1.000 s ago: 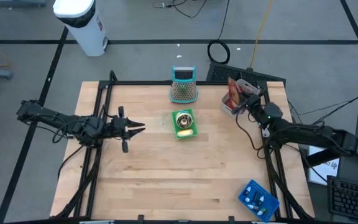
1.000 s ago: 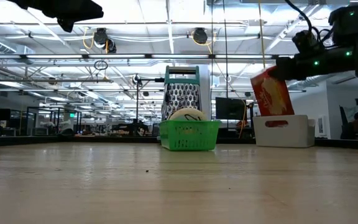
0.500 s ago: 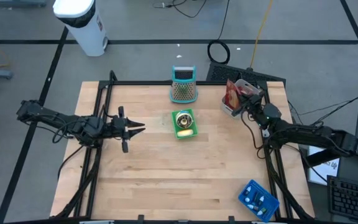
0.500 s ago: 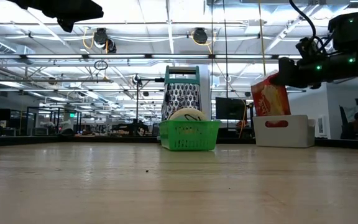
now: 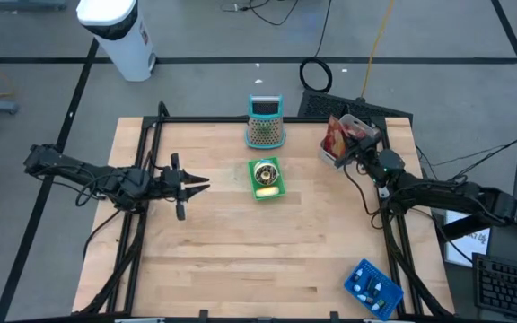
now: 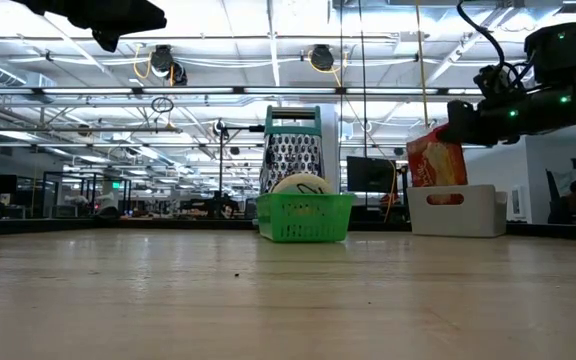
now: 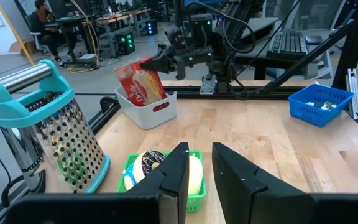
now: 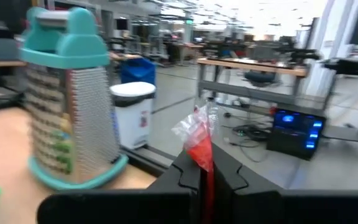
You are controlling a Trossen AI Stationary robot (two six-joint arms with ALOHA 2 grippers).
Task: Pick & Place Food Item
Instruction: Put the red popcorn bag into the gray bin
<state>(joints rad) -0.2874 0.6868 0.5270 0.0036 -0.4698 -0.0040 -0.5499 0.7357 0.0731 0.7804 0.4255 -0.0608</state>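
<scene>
While the wooden tabletop (image 5: 240, 242) is filling the middle of the overhead frame, both dark arms are reaching in from its left and right edges. Up at top centre a teal-handled grater (image 5: 264, 122) is standing, and just below it a green basket (image 5: 267, 178) is sitting with a pale round item inside. At the lower right corner a blue tray (image 5: 372, 287) of small bits is resting well apart from everything else.

Over at the upper right, a white bin (image 5: 337, 154) is sitting by the tabletop's edge, and the red food packet (image 6: 435, 158) is standing tilted in it, its lower part inside the walls and its top poking above the rim. The right pincer (image 5: 359, 146) is clamping the packet's crinkled upper edge between closed fingers, as its own wrist view is showing plainly.

The left pincer (image 5: 197, 183) is hanging at mid-left, clear of the basket, its fingers standing narrowly apart with nothing between them.

My worry is the hold: the pincer is only pinching thin wrapper, so I judge the packet could slide free or tear. Its tilt against the bin wall could also be trouble; when the pincer is letting go, the packet might tip over the rim, or a snagged edge might drag the light bin along.
</scene>
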